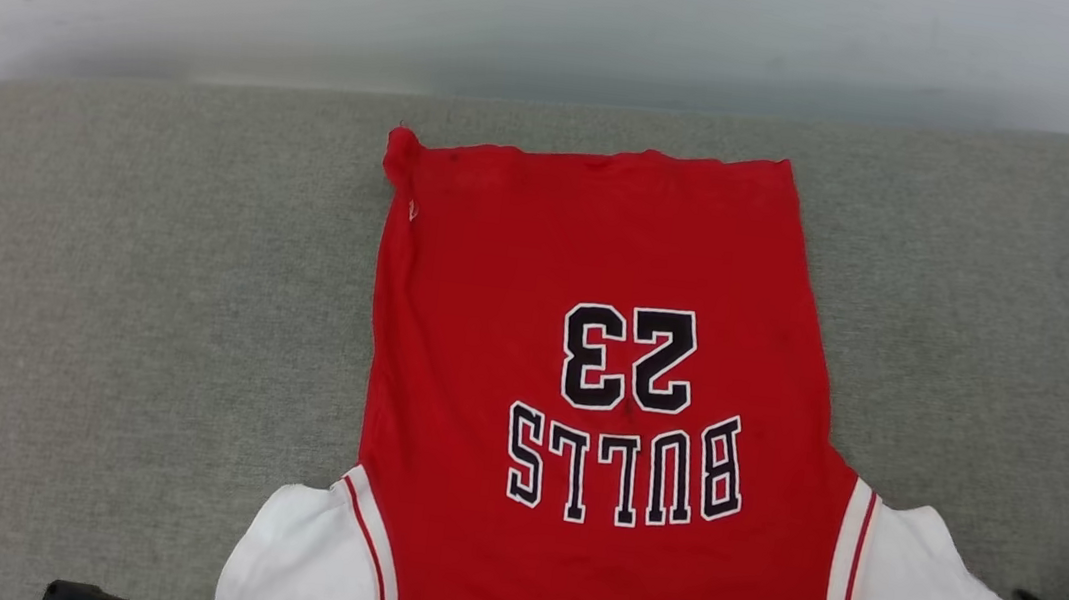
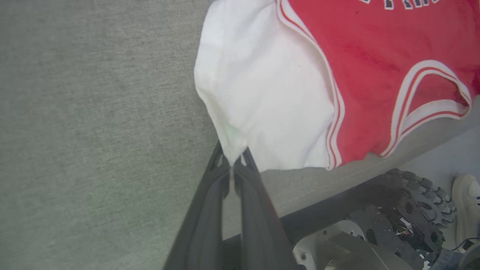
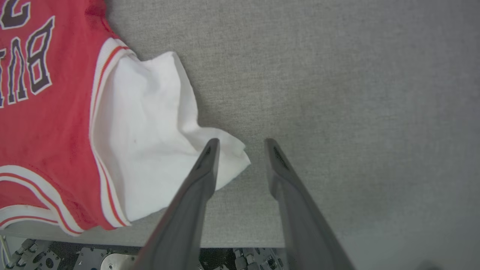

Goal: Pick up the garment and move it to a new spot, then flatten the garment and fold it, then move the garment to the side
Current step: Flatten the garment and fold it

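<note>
Seemingly, left hand (image 2: 233, 165) pinches the garment (image 2: 375, 75) by one sleeve; right hand (image 3: 240, 144) gapes beside the other.

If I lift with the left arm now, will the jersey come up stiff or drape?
Probably floppy: the jersey lies flat and thin, and its sleeve bunches to a point where the left fingers pinch it. Likely light, so it should trail and drag over the grey cushion.

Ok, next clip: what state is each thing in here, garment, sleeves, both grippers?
garment: spread flat on the grey surface, print up, unfolded.
left sleeve: tip pinched by the left gripper.
right sleeve: rumpled, lying loose, not gripped.
left gripper: shut on the left sleeve's tip.
right gripper: open, fingers apart at the right sleeve's corner.
</note>
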